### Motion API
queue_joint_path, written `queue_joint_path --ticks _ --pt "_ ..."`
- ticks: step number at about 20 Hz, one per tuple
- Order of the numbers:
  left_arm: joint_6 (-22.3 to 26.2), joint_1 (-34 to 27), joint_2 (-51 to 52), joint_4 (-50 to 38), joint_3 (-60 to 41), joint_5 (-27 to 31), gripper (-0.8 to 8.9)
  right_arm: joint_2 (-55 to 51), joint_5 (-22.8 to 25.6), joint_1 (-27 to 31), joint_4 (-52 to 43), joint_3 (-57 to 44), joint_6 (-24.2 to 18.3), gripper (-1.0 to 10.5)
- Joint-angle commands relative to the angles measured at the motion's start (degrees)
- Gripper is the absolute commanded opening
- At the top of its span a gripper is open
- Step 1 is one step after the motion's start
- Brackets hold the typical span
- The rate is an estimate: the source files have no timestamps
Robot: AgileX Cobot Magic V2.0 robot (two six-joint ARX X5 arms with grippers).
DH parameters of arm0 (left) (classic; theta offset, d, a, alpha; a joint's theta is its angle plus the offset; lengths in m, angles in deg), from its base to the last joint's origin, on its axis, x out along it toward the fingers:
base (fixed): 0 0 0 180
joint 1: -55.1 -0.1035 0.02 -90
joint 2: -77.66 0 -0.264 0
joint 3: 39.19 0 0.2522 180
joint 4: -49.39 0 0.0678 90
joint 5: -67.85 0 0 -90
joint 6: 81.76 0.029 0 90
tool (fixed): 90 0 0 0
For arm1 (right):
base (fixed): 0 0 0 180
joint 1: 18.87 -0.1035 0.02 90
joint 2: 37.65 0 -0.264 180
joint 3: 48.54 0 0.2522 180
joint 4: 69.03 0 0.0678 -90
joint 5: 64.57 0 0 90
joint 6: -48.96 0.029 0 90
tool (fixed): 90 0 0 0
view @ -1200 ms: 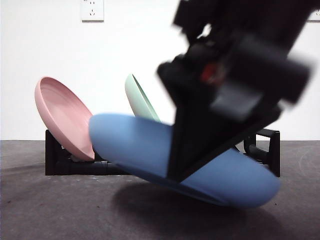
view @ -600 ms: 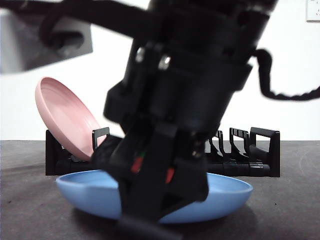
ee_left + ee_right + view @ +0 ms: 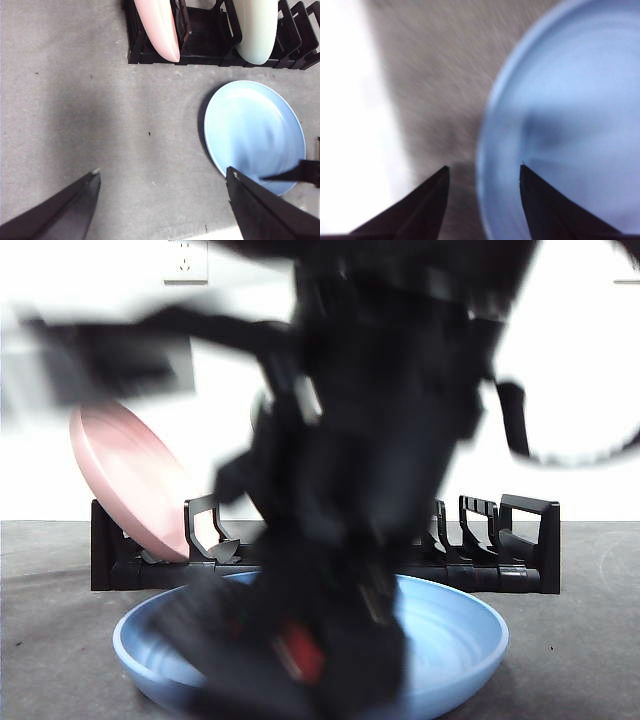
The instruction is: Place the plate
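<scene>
Both grippers — left (image 3: 160, 180), right (image 3: 482, 172) — fingers spread.

**Blue plate down flat, right jaws apart**

1.0 s ago the blue plate (image 3: 440, 635) hung tilted in mid-air, clamped in the right gripper (image 3: 482, 170), its shadow on the table (image 3: 60, 640) below. 0.5 s ago it was low and nearly level with the arm in front. Now it lies flat on the table just in front of the rack (image 3: 520, 550), inside facing up. Right gripper jaws now stand apart at the plate's rim, one over plate, one over table, view blurred. Arm now blocks the green plate (image 3: 257, 27) in front view.
</scene>
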Motion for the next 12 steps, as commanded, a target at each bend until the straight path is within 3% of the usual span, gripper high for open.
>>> queue_joint_path --ticks 1,5,9,12 --pt "0.4 0.2 -0.3 -1.1 1.3 -0.3 4.03 -3.5 -2.8 -0.6 1.7 5.3 4.5 2.3" --pt "-3.6 0.2 -0.3 -2.1 1.3 -0.6 4.03 -11.3 -7.5 1.2 7.3 10.6 11.5 2.3" --pt "-7.1 0.2 -3.4 -5.2 1.3 -0.9 4.04 -19.4 -7.7 5.1 17.2 13.0 22.6 2.3" --pt "-8.7 1.1 -9.2 -11.8 1.4 -1.0 4.04 -25.2 -7.6 8.0 25.1 13.0 26.9 2.3"
